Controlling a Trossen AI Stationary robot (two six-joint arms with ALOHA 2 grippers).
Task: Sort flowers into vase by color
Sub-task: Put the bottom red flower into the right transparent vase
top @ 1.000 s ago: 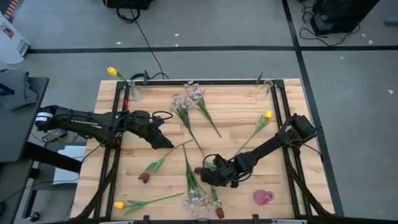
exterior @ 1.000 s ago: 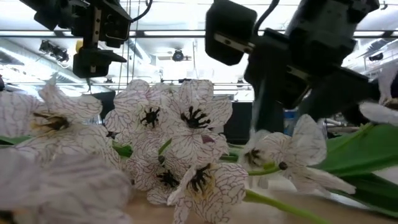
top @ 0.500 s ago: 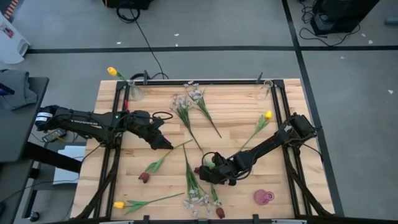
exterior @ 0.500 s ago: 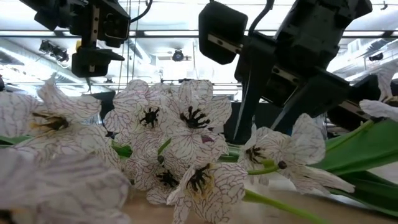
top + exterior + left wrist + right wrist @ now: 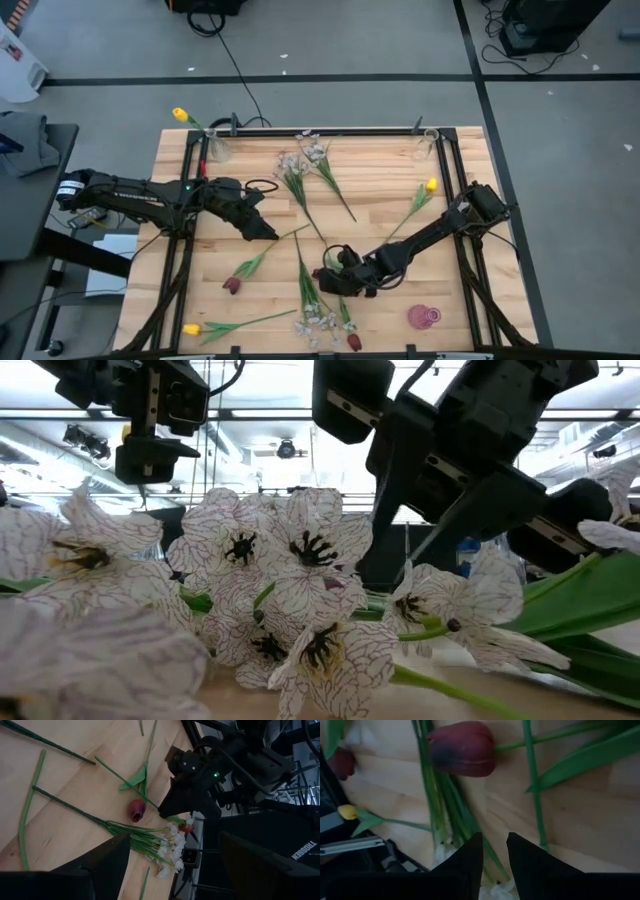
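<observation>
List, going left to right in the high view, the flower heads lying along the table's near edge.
Yellow tulip → dark red tulip → whitish blossom spray → second dark red tulip, then a pink vase standing upright.

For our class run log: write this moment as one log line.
right gripper: low over dark red tulip, nearly shut, empty | left gripper: open, hovering mid-table | yellow tulip: in far-left vase
</observation>
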